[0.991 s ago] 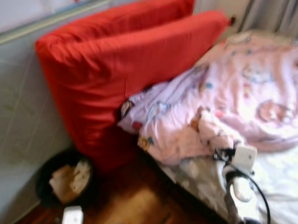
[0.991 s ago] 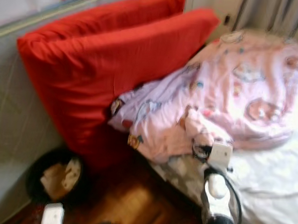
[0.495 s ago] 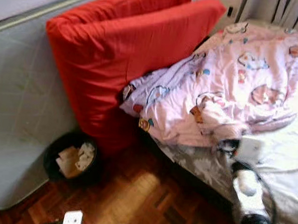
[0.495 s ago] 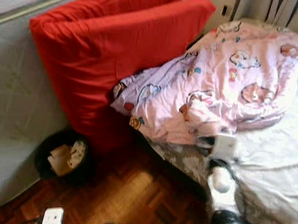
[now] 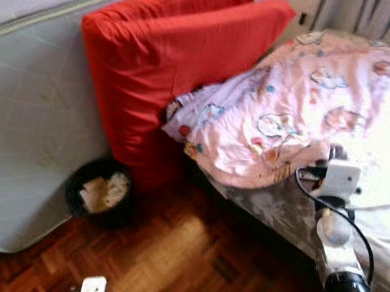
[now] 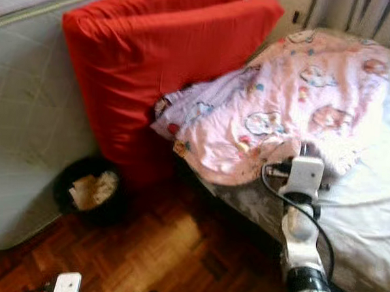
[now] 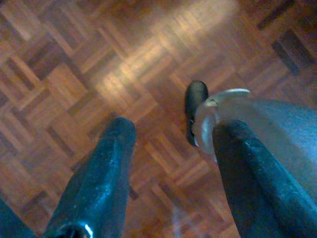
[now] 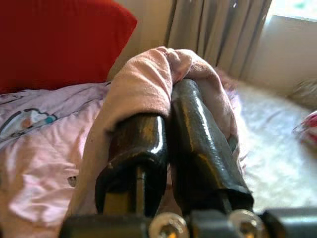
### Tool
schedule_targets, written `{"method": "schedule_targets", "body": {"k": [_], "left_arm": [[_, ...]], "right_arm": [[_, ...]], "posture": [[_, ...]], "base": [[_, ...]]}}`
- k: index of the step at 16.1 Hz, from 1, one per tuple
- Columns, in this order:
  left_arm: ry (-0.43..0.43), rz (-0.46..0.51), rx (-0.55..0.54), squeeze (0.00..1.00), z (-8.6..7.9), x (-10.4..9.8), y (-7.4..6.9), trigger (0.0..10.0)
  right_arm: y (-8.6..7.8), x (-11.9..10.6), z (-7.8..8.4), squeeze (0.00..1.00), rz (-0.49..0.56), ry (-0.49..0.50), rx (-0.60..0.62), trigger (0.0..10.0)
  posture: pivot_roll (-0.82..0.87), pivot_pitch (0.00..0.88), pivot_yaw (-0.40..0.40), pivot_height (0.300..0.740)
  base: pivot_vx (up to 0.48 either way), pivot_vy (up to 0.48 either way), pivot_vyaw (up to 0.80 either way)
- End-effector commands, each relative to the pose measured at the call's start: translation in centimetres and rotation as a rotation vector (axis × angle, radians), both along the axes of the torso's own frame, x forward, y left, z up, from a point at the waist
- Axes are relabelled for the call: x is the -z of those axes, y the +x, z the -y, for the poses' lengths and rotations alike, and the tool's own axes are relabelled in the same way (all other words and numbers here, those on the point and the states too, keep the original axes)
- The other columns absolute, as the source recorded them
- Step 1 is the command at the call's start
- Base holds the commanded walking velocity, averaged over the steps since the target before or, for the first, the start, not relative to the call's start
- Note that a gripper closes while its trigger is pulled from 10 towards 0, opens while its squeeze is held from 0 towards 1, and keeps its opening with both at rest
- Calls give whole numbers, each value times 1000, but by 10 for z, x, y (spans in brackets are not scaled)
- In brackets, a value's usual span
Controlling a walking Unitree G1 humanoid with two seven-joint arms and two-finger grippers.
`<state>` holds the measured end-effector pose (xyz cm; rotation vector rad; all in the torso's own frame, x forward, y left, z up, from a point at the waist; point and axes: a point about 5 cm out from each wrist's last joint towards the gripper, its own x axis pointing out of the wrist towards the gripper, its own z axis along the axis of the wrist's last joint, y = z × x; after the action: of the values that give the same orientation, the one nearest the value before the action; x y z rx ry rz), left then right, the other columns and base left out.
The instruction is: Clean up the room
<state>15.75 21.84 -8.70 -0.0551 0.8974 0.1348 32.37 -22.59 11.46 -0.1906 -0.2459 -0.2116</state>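
The step in hand looks like bed-making: the right tool point(image 8: 166, 144) has its 2 black fingers point(image 8: 198, 148) pressed together on a fold of the pink cartoon-printed quilt point(image 5: 294, 118), the cloth draped over and around the fingertips in the right wrist view. From the head camera, that tool sits at the quilt's near edge, on the side away from the 2 big red fabric cushions point(image 5: 172, 73), over the white bed sheet point(image 6: 369, 201).

The quilt lies bunched in a heap on the bed, one corner hanging off the mattress edge toward the cushions and touching them. The cushions stand on end beside the bed, leaning on a grey quilted mattress point(image 5: 33, 118) propped against the wall. A round black waste bin holding crumpled paper point(image 5: 101, 192) stands on the dark wooden parquet floor point(image 5: 176, 250) at the foot of the cushions.

The left tool point(image 7: 168, 163) hangs idle above the parquet, its fingers spread apart with nothing between them.

Next, I judge, the right arm must draw the gripped edge away from the cushions, keeping it lifted so the fabric slides and spreads flat instead of dragging the sheet. The hold is only on a thin fold, so a slow, steady pull seems wise.
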Motion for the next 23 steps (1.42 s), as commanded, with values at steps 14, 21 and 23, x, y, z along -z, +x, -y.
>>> {"method": "schedule_targets", "body": {"k": [14,21,23], "left_arm": [[9,-48,27,0,-2,4,-10,10000],[9,-47,38,0,1,5,-10,10000],[10,-49,44,0,2,5,-10,10000]], "right_arm": [[-41,35,-9,0,-147,-117,-63,10000],[-80,96,-2,0,-455,-112,-43,10000],[-92,120,0,0,-611,-97,-44,10000]], "posture": [[68,161,24,740],[65,160,19,740],[63,160,19,740]], "base": [[0,0,0],[0,0,0],[0,0,0]]}}
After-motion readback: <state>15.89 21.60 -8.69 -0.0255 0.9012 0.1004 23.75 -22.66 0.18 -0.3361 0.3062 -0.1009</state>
